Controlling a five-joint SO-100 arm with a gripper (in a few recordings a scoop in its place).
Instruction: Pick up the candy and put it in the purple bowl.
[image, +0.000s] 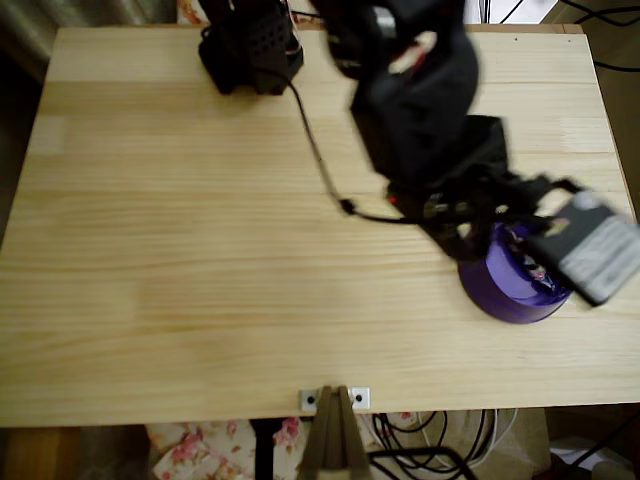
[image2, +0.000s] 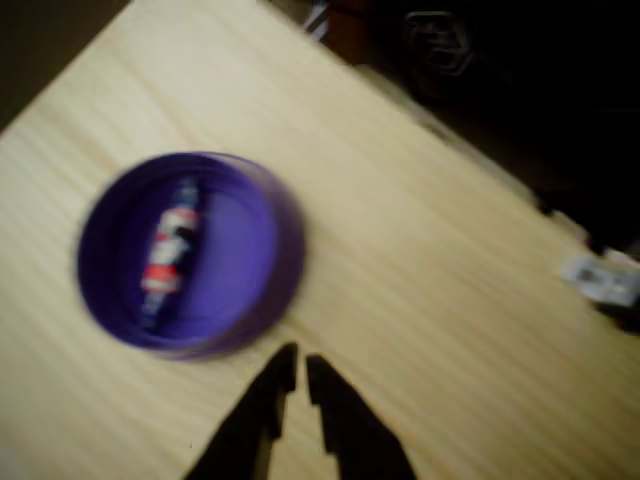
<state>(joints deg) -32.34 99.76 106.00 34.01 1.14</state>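
The candy (image2: 168, 255) lies inside the purple bowl (image2: 262, 300) near the desk's (image2: 400, 250) right edge; the pincer (image2: 299, 372), nearly together, holds nothing, so delivery looks done.

A pale pine table (image: 200, 250) stands over floral fabric (image: 210, 445) and tangled cables (image: 440, 440).
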